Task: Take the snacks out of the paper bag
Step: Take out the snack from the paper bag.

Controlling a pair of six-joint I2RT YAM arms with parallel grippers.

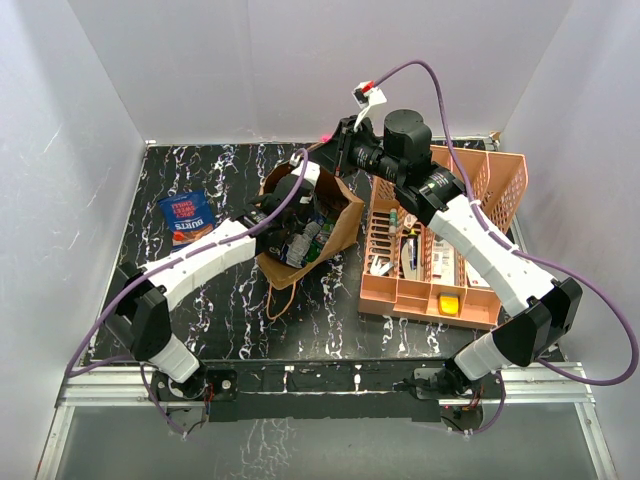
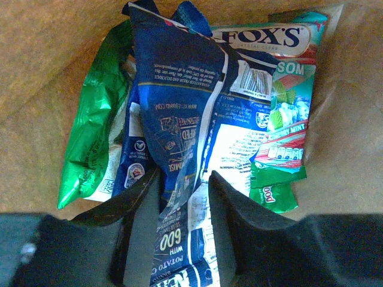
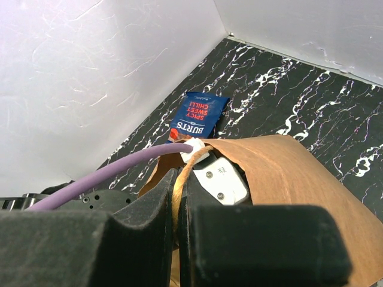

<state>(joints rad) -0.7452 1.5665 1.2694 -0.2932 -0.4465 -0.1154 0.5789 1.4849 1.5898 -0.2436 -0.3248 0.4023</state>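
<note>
Left wrist view puts us down inside the tall brown kraft paper bag (image 2: 54,48), where our left gripper (image 2: 184,179) has its two black fingers part open around a crumpled dark blue foil crisp packet (image 2: 179,119). The foil sits in the gap but isn't yet pinched from both sides, so we judge it not yet held. Behind it sit a glossy green foil packet (image 2: 90,137) on the left and a teal-and-white Fox's mint packet (image 2: 281,89) on the right, both against the bag's inner wall (a scrap of brighter green shows under the mint packet, too little for us to name).

From the right wrist camera, our right gripper (image 3: 179,185) is closed to a thin slit on the thin twisted paper handle (image 3: 187,156) at the bag's rim, which we take as keeping the mouth steady. From above, the paper bag stands mid-table with the left arm reaching into it, just left of the peach-orange plastic lattice basket (image 1: 510,185).

As for progress, one flat blue Burts chilli packet (image 1: 187,217) lies out on the black marbled table (image 1: 200,300), well apart from the bag. We reckon that one is done. At least three packets remain inside, one of them about to be gripped, so the task looks to be in its early part.
</note>
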